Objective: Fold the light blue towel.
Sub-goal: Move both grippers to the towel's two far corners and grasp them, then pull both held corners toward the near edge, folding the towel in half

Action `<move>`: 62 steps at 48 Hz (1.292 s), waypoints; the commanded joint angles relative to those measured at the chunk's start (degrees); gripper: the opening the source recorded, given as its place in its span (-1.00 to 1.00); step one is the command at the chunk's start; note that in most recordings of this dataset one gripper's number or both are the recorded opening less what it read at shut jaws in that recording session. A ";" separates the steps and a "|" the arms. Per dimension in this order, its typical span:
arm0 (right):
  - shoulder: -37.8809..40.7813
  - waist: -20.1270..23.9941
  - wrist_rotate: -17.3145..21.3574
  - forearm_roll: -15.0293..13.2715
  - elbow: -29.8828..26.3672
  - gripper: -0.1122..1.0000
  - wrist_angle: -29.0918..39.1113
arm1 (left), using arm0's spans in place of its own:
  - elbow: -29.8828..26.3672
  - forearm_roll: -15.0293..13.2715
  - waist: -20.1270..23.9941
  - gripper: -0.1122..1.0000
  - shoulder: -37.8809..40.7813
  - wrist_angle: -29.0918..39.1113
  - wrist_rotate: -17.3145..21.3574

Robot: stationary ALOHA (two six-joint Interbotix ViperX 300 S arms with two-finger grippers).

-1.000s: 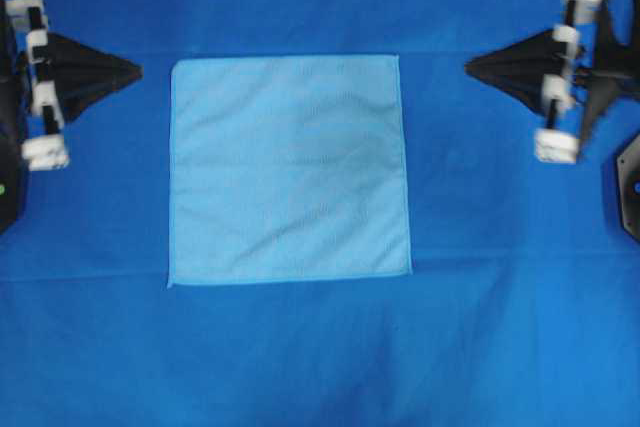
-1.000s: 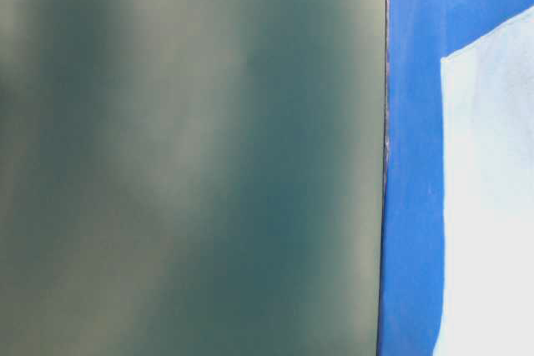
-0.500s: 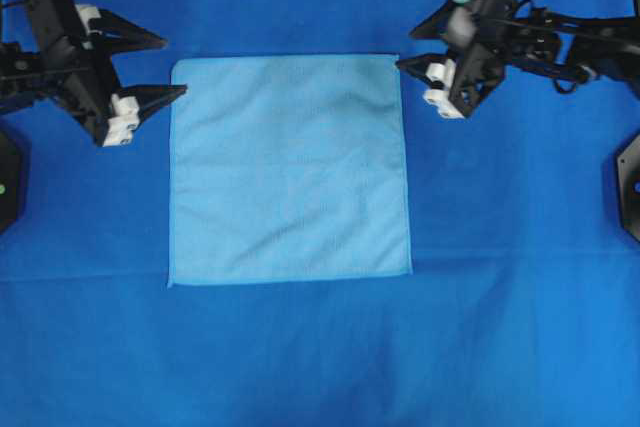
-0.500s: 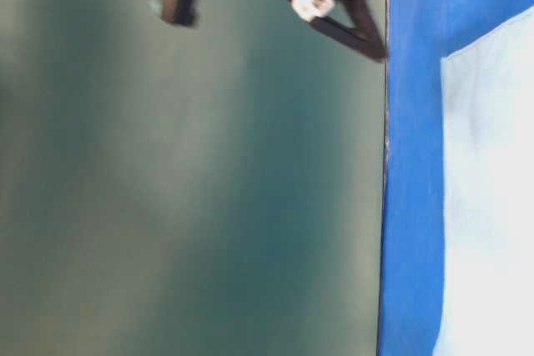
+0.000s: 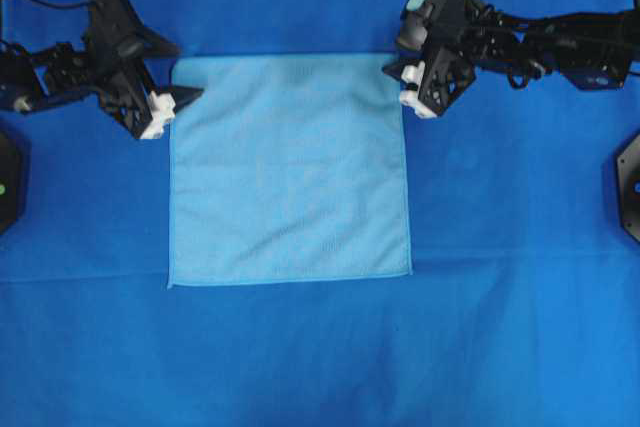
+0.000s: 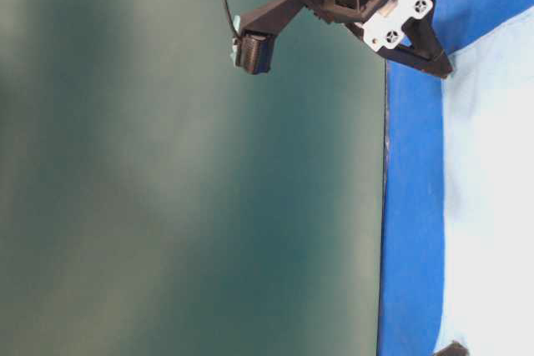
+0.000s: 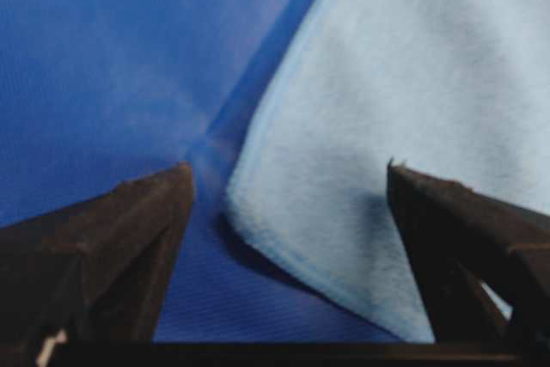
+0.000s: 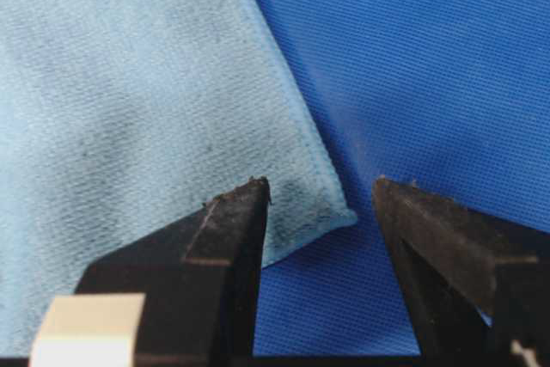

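The light blue towel (image 5: 288,167) lies flat and square on the deep blue cloth (image 5: 500,347). My left gripper (image 5: 188,71) is at its top left corner, open. In the left wrist view the towel (image 7: 412,66) has that corner between the spread fingers of the left gripper (image 7: 288,169), slightly raised above its shadow. My right gripper (image 5: 392,55) is at the top right corner, open. In the right wrist view the right gripper (image 8: 320,182) straddles the corner of the towel (image 8: 129,83). Neither holds anything. At table level one black finger (image 6: 421,43) points at the towel (image 6: 492,206).
The deep blue cloth covers the whole table. Black arm bases sit at the left edge (image 5: 8,182) and right edge (image 5: 628,182). A plain green wall (image 6: 167,206) fills most of the table-level view.
Both arms have swung inward from the table's sides to the towel's two top corners. Both grippers went from shut to open. The towel has not moved.
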 commanded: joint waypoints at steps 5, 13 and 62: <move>0.44 -0.62 0.09 -0.09 -0.35 0.05 -1.49 | -0.44 -0.09 0.53 0.59 -0.09 -0.26 -0.09; 0.97 -0.70 0.09 -0.09 0.09 -0.73 -1.41 | -0.18 0.00 0.35 -0.21 -0.09 0.79 0.00; -7.82 2.20 0.62 0.00 2.55 -0.79 0.62 | -0.35 0.18 -4.57 -0.78 -10.90 8.79 1.32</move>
